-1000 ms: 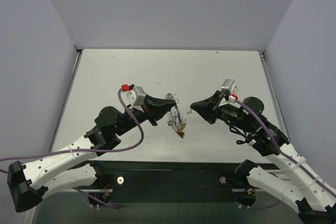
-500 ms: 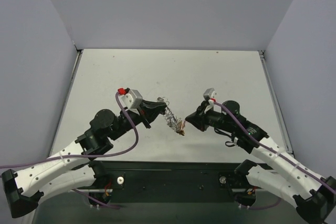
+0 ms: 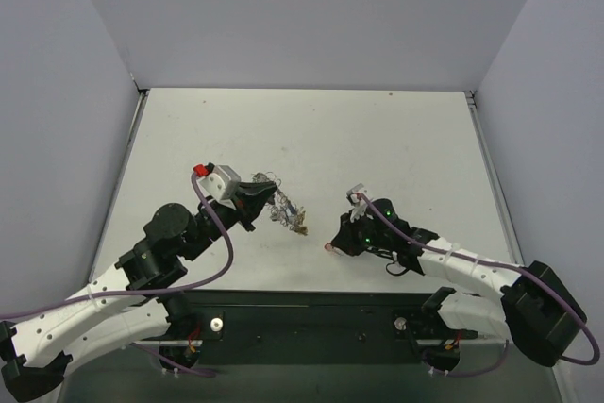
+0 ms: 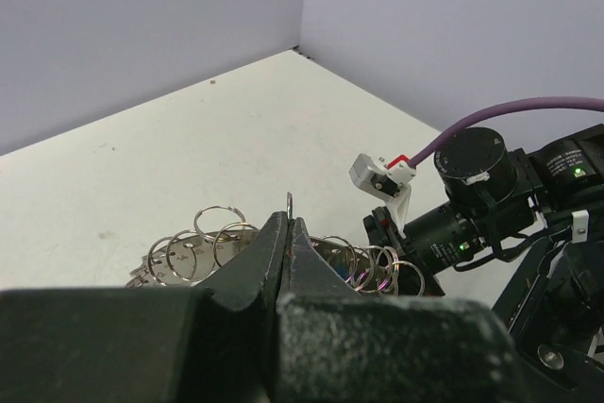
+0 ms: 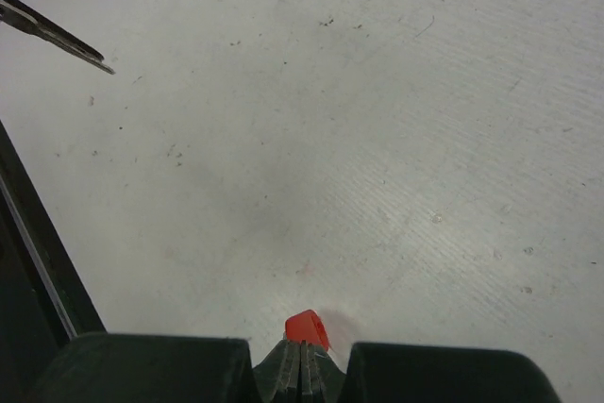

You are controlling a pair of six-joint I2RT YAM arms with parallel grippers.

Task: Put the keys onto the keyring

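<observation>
The keyring (image 3: 281,213) is a silvery bunch of wire loops with a gold-yellow tag (image 3: 300,228) hanging at its right end. My left gripper (image 3: 267,205) is shut on it. In the left wrist view the jaws are pressed together on one thin wire of the keyring (image 4: 289,203), at the left gripper (image 4: 289,226), and loops (image 4: 215,231) spread to both sides. My right gripper (image 3: 333,243) is shut on a red-headed key (image 3: 328,247), low over the table and to the right of the keyring. In the right wrist view the red key (image 5: 307,326) pokes out of the shut right gripper (image 5: 304,354).
The white table (image 3: 377,139) has grey walls on three sides and a black rail (image 3: 311,313) along its near edge. A thin metal blade (image 5: 58,37) juts in at the top left of the right wrist view. The right arm (image 4: 481,205) fills the right of the left wrist view.
The left gripper carried the keyring left and down. The right gripper swung down and left with the red key, ending low over the table.
</observation>
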